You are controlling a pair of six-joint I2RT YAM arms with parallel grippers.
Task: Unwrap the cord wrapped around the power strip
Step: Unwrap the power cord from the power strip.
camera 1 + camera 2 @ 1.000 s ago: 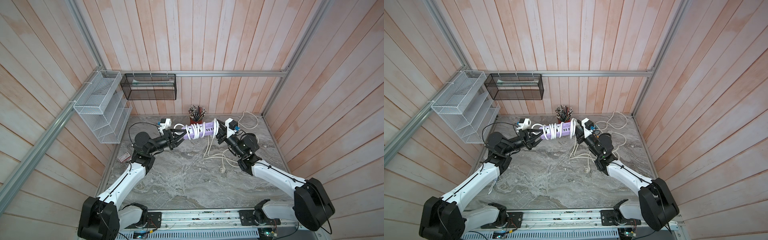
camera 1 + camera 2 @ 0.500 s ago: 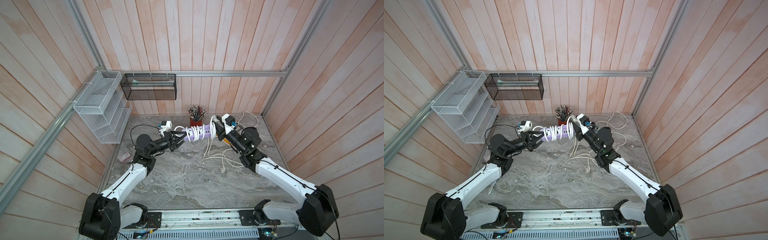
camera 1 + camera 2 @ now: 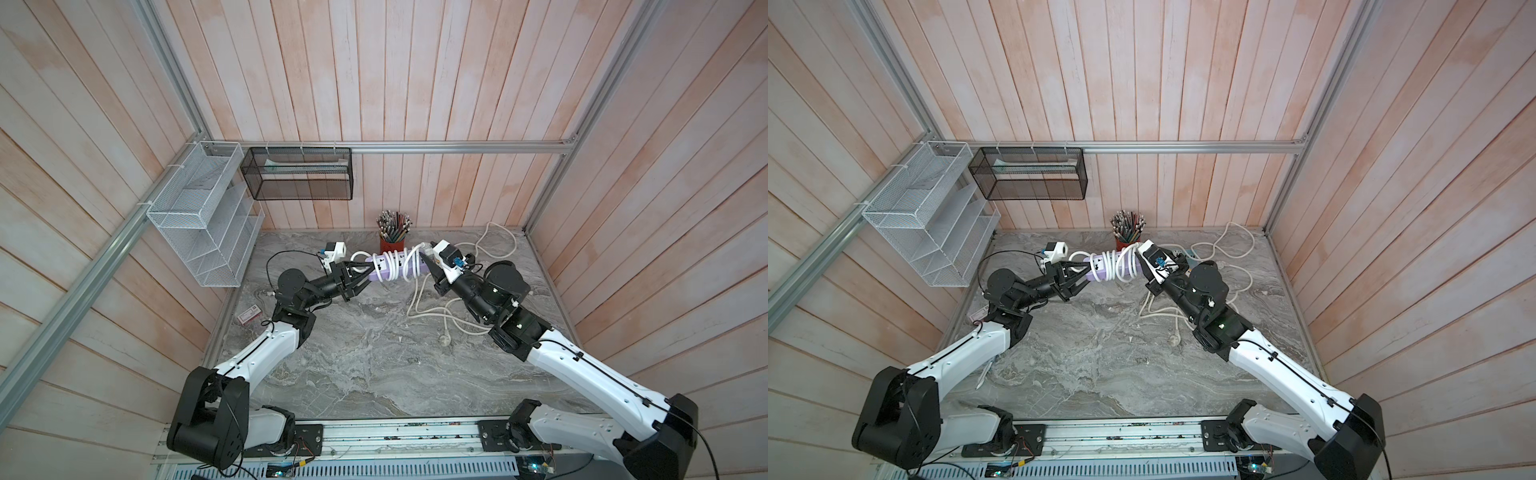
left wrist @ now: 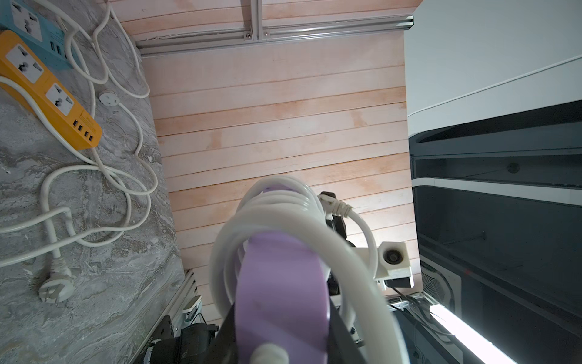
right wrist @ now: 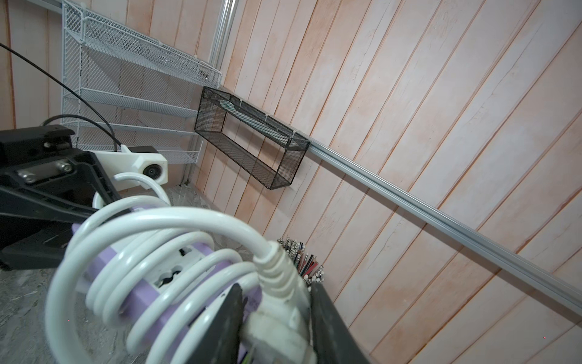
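The stiff power strip (image 3: 384, 274) is being clamped by left jaws, the springy cord (image 3: 409, 264), at its plug (image 5: 274, 321), by right jaws.

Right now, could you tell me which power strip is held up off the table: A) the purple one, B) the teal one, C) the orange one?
A: the left gripper holds the purple power strip aloft; the orange power strip and teal power strip lie on the table.
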